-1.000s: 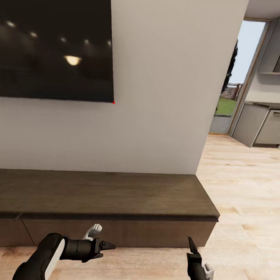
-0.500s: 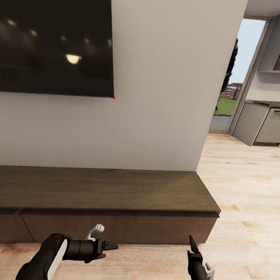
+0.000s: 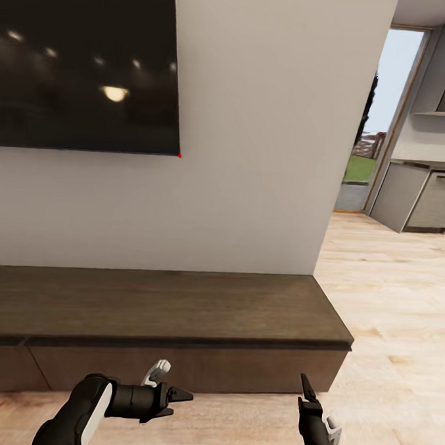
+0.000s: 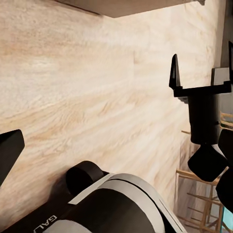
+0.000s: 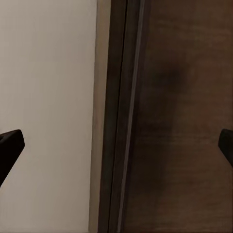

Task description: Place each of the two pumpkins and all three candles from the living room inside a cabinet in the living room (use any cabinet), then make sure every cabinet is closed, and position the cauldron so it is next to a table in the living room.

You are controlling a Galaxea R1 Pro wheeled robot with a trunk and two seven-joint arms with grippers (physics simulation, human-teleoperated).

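Right now both pincers are open and hold nothing. The left pincer (image 3: 184, 396) points sideways, low in front of the cabinet (image 3: 165, 304). The right pincer (image 3: 304, 387) points up, near the cabinet's right end. I count one cabinet, one TV (image 3: 87, 63) on the wall above it, and two arms. The cabinet front looks shut. I think the next job is to open it, so bring one pincer slowly to the front's top edge and pull straight out.

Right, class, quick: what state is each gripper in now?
Left gripper: open, holding nothing.
Right gripper: open, holding nothing, pointing at the cabinet.
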